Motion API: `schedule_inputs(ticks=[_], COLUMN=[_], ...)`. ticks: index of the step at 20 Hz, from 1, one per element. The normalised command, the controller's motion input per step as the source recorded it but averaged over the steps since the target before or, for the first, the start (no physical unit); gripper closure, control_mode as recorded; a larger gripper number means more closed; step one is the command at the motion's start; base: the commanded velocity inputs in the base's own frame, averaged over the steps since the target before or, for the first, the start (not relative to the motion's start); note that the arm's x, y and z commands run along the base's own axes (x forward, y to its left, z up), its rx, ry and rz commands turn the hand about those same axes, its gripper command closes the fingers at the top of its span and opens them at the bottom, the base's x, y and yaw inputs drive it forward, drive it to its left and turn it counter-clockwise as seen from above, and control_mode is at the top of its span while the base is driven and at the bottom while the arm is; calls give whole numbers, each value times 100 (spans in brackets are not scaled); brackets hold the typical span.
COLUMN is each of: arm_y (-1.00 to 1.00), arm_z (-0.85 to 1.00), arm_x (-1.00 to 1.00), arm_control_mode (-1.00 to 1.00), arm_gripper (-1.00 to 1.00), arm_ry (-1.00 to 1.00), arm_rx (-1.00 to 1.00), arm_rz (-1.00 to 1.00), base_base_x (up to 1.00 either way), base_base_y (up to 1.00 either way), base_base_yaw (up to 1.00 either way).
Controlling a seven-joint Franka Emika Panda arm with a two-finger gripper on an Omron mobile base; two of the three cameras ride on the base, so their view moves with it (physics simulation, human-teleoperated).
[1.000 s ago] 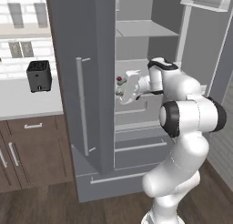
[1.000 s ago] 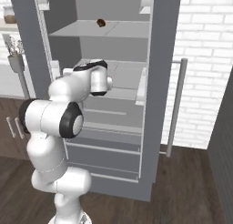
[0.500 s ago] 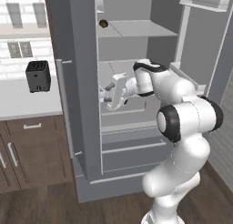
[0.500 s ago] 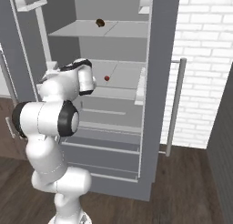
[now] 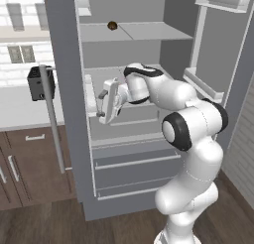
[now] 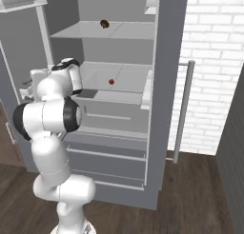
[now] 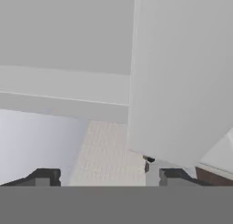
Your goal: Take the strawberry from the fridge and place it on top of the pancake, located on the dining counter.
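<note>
Swinging left since a second ago, the arm has carried the gripper out toward the left door, and the strawberry still lies alone on the middle shelf.

Fridge: tall, grey, both doors standing open, two drawers at the bottom, shelves bare but for two small items. In the left base view its left door edge runs down the frame with a long bar handle beside it; in the right base view the right door's handle stands against a white brick wall.

Arm: white with dark joints, bent across the fridge opening at middle-shelf height.

Counter: white top over brown cabinets, left of the fridge, with a small black appliance on it.

Gripper: level with the middle shelf, close to the inner face of the left door. In the hand view its two dark fingertips stand well apart with nothing between them.

Strawberry: a tiny red berry on the middle shelf, apart from the gripper.

Brown round item: on the top shelf, toward the back.
</note>
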Motion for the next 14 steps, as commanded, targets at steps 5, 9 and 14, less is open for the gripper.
schedule_inputs(ticks=[5, 9, 14], arm_y=[32, -19, -42], arm_z=[1, 21, 23], arm_x=[-10, -61, -65], arm_control_mode=[-100, -100, -100], arm_gripper=[-100, -100, -100], arm_ry=[-4, -20, -22], arm_rx=[0, 0, 0], arm_rz=[5, 0, 0], base_base_x=[0, 0, 0], base_base_y=[0, 0, 0], base_base_yaw=[0, 0, 0])
